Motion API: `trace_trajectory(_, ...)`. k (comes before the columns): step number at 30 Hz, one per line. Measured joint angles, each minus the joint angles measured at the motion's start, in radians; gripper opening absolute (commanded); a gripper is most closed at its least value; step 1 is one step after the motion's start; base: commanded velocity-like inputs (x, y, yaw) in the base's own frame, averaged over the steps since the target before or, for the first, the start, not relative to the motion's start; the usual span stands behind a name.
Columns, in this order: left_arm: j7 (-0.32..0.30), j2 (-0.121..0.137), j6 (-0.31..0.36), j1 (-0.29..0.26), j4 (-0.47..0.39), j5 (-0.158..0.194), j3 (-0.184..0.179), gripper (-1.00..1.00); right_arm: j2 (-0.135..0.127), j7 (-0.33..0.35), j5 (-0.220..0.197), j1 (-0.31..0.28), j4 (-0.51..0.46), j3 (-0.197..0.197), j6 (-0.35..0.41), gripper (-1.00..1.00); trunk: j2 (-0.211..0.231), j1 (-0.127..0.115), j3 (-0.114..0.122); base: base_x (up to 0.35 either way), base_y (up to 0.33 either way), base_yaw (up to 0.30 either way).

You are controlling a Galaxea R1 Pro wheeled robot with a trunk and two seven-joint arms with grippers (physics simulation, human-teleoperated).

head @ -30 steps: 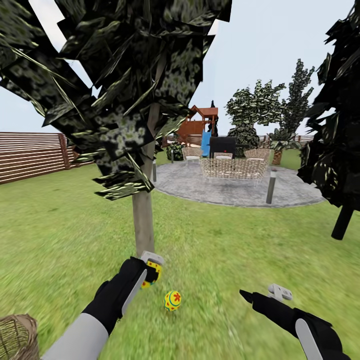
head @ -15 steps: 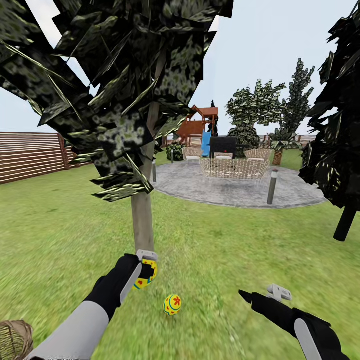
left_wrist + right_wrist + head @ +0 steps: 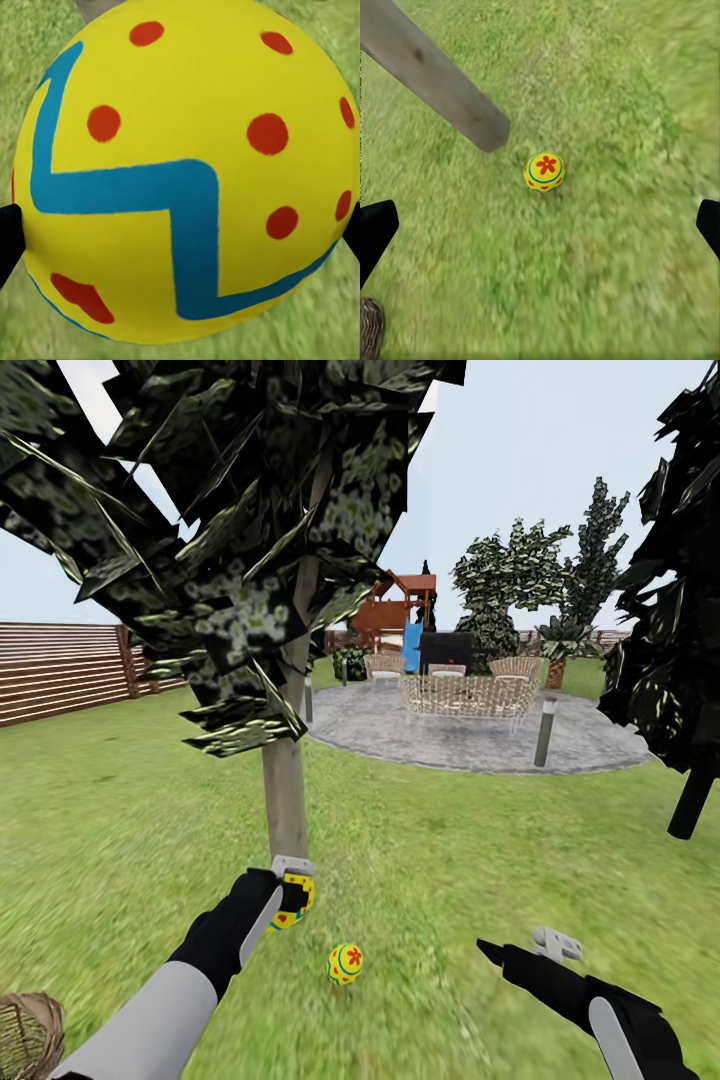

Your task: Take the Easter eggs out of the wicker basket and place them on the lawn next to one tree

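Left end effector, egg held

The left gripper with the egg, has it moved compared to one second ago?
Yes. The left gripper, shut on an egg, has come closer to the tree trunk, away from the egg on the lawn.

So one Easter egg is found lying on the lawn, just in front of the tree and a bit to its right. A second egg is held off the grass in the left gripper, right at the trunk's base. The wicker basket is tucked at the near left, and the patio is set well behind, to the right.
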Motion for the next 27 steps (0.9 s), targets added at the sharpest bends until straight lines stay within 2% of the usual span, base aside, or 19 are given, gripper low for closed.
trace_trajectory(10, -0.007, 0.003, -0.025, 0.001, 0.0, 0.0, 0.0, -1.0, 0.001, 0.008, -0.012, 0.0, -0.003, -0.003, -0.008, 1.0, -0.07, 0.038, -0.032, 0.0, 0.0, 0.005)
trace_trajectory(21, -0.01, 0.004, -0.039, 0.0, 0.0, 0.0, 0.001, -1.0, -0.003, 0.007, -0.013, 0.0, -0.001, -0.006, -0.003, 1.0, -0.147, 0.081, -0.082, 0.0, 0.0, 0.084)
trace_trajectory(27, -0.01, 0.008, -0.118, 0.0, 0.011, -0.004, -0.001, -1.0, -0.006, 0.006, -0.013, 0.0, -0.001, -0.006, -0.003, 1.0, -0.189, 0.104, -0.11, 0.0, 0.0, 0.091)
